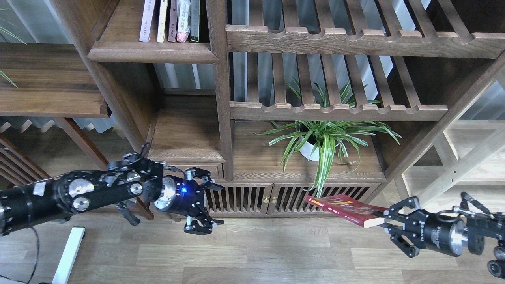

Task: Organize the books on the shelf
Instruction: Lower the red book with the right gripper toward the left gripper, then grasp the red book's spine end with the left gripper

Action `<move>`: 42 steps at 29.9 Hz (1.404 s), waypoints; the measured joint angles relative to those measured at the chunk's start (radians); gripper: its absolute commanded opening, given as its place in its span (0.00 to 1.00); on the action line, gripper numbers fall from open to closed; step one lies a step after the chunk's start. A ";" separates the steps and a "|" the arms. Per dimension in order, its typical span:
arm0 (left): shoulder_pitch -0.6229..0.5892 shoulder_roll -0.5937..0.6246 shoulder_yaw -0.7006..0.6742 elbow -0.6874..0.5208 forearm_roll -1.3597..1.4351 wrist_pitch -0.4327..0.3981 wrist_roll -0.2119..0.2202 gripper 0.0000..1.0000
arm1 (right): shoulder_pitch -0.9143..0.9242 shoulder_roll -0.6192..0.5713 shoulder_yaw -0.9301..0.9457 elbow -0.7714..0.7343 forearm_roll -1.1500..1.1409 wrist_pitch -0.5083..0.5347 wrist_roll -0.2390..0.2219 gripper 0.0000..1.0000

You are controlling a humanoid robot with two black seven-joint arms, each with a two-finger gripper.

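**Red book in our right hand, shelf far up to the left**

Head view. Our right hand (384,223) pinches the red book (344,209) by its near right end, fingers pressed onto the cover and the pale page edge. The book hangs in the air, low, in front of the slatted cabinet doors (272,198) and below the potted plant (321,138). It lies nearly flat, cover up, its long axis running from the hand out to the left and slightly away, so the free end points toward the middle of the bookcase.

Our left hand (203,201) is empty, its fingers spread wide, hovering just in front of the small drawer (179,170) at the left of the cabinet.

The shelf (152,51) sits at the far upper left, a dark board with a thick front lip. A row of thin books (169,19) stands upright at its right end, against the post; the board's left part is bare.

We judge the coming move turns on this: the shelf lies far up and left of the held book, well apart from it, and our left hand is the nearer one. The book must either travel across and turn upright, or pass to the left hand, whose spread fingers face the book's free end.
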 measured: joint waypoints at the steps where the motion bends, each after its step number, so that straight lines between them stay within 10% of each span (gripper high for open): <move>1: -0.003 -0.013 0.000 0.000 0.007 -0.005 0.004 0.91 | 0.003 0.011 0.000 0.000 0.000 0.008 0.000 0.03; 21: -0.063 -0.281 0.062 0.168 0.065 0.008 0.024 0.90 | 0.190 0.179 -0.137 0.000 0.098 0.075 0.000 0.03; 42: -0.060 -0.290 0.074 0.255 0.102 0.113 0.014 0.88 | 0.354 0.315 -0.182 0.009 0.263 0.171 0.000 0.03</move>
